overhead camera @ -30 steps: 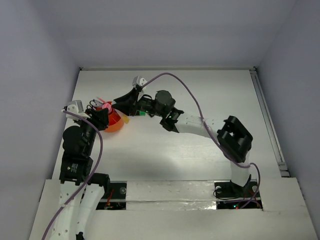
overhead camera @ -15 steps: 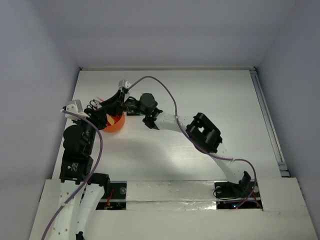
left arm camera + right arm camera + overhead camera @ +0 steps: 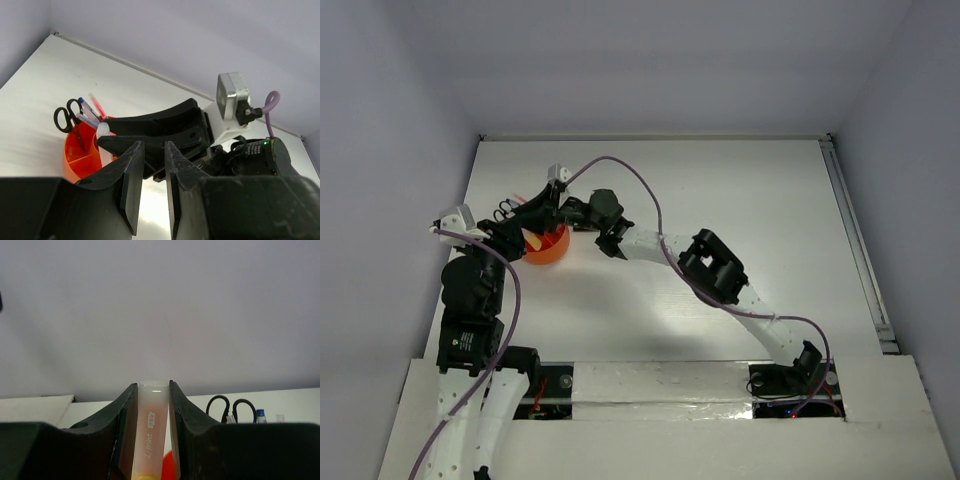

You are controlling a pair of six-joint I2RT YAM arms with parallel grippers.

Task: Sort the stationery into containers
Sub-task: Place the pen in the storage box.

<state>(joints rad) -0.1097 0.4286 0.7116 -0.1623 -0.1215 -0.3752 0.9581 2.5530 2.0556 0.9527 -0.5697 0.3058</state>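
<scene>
Right end effector [image 3: 152, 386] is pinching the yellow marker [image 3: 151, 432] right above the orange holder [image 3: 552, 253], near the bench's [image 3: 750, 190] left edge. Left end effector [image 3: 154, 150] sits just beside it, slightly spread and empty.

White perforated arm links [image 3: 461, 422], black joint housings [image 3: 713, 267], purple cables [image 3: 620, 164], silver wrist cameras [image 3: 232, 95].

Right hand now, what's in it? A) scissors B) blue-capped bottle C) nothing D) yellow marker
D: the right wrist view shows the right hand clamped on the yellow marker, clear cap end up, while the scissors stand in the orange holder.
</scene>
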